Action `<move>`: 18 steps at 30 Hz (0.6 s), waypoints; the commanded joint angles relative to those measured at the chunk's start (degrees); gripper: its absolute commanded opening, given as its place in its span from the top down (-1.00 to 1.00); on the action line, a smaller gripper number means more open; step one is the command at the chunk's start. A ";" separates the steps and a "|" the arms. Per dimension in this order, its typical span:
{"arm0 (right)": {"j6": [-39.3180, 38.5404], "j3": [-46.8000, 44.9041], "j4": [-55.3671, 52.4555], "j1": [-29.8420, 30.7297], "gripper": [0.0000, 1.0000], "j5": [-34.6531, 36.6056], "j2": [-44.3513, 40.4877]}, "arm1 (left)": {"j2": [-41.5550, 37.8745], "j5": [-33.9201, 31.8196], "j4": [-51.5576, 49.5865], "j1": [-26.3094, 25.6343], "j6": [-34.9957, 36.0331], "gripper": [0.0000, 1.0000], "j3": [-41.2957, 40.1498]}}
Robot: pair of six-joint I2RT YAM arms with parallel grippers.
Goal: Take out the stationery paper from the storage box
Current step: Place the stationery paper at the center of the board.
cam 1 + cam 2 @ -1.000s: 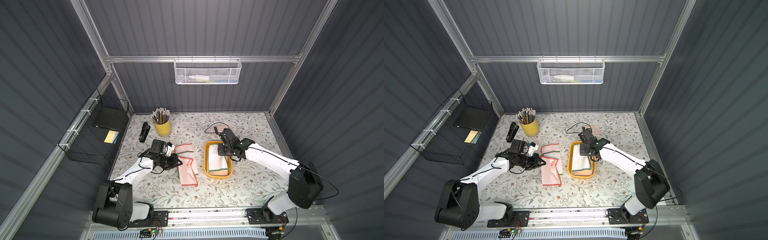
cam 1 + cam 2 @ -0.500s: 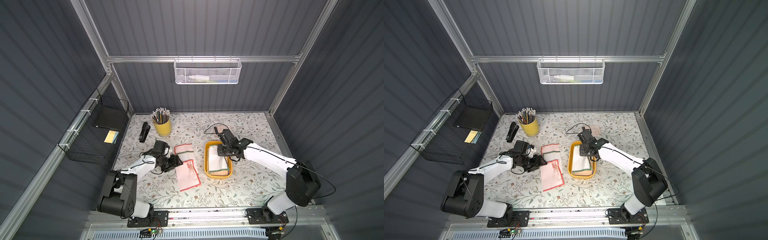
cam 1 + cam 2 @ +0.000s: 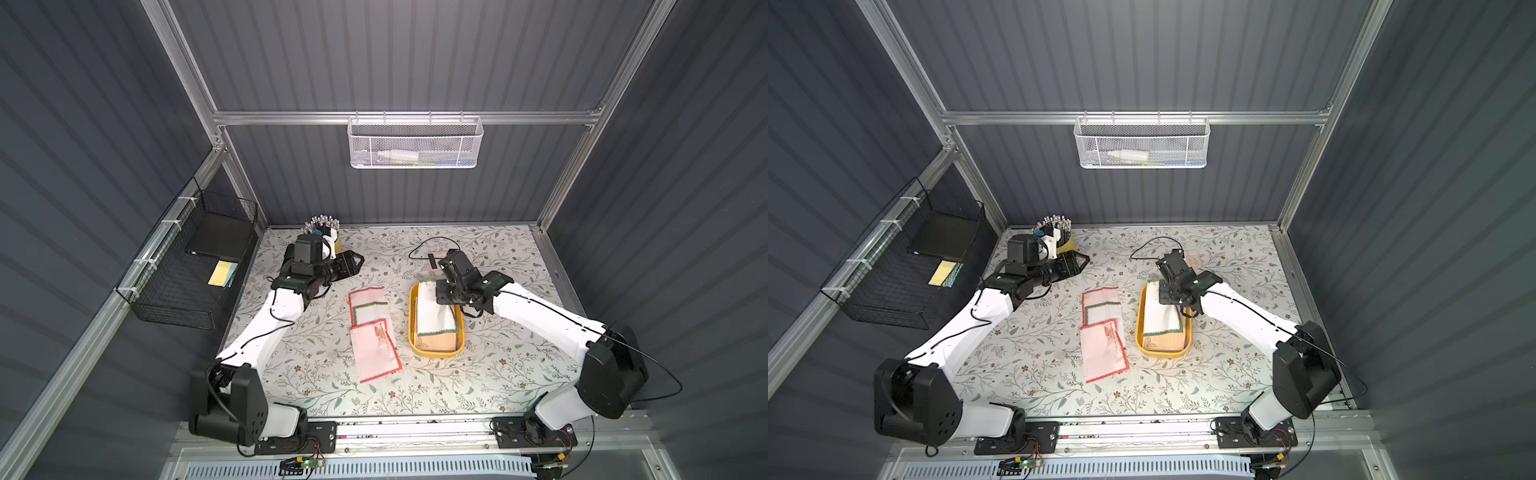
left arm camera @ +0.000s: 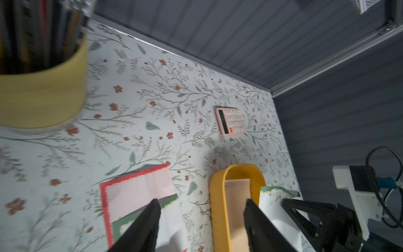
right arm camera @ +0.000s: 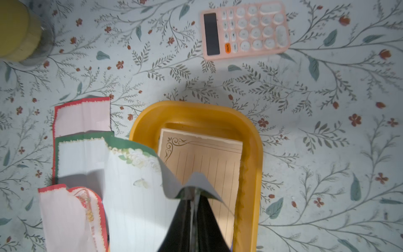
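The right gripper [image 5: 194,193], on the nearer arm, is clamped on the green-bordered sheet [image 5: 135,185] at the far end of the yellow tray [image 5: 196,109], the sheet lying lengthwise over it; the left gripper [image 4: 201,201] stands apart, empty.

**Left arm** [image 3: 266,328] **and right arm** [image 3: 540,320]: white link shells, black joint housings and black bases that were bolted to a silver rail [image 3: 415,432]. Thin black cables [image 4: 368,163] looped along each. The left pincer [image 3: 359,261] and right pincer [image 5: 194,197] were black.
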 commanded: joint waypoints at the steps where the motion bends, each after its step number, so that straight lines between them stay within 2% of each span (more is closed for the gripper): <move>1: -0.98 2.83 -1.57 0.09 0.74 1.81 -3.02 | 4.67 12.94 10.67 -0.07 -3.99 -0.18 -3.54; 7: -0.97 0.73 2.88 0.09 0.75 1.75 -6.91 | 8.12 18.56 17.58 -2.05 -6.12 -0.08 -3.82; 15: -1.76 3.04 2.88 0.10 0.75 1.22 -5.30 | 10.26 17.96 20.09 -8.99 -6.85 0.02 -2.60; 18: -2.27 3.55 2.86 0.10 0.75 1.35 -4.84 | 11.32 18.06 21.21 -10.73 -7.62 0.11 -1.75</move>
